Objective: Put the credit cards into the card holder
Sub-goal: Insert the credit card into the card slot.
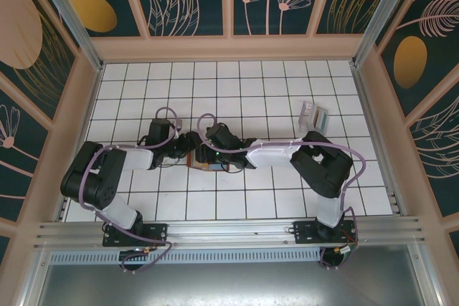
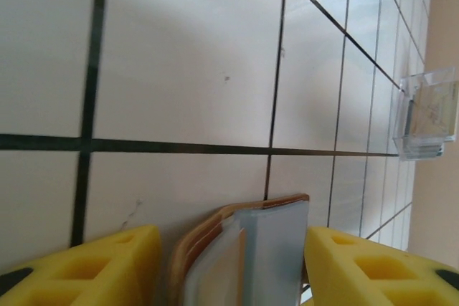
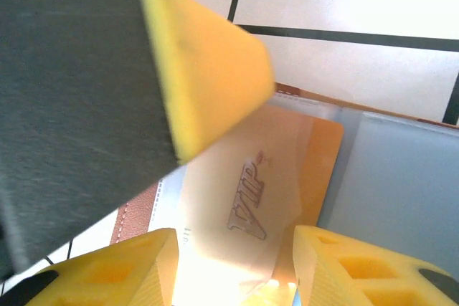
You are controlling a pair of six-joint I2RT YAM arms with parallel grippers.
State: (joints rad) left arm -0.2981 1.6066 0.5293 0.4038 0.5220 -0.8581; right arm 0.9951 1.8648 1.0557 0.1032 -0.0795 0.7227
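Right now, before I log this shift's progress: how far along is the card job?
Done, it seems: a light-blue card already sits in the brown card holder. In hand: the gold VIP card lies on the open holder, between the fingers of the right gripper, while the left gripper straddles the holder's edge. Left: pocketing that card; whether other cards remain, I cannot tell.

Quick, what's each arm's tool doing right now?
Left tool: open, astride the card holder.
Right tool: orange card sits in its gap; grip cannot be told.
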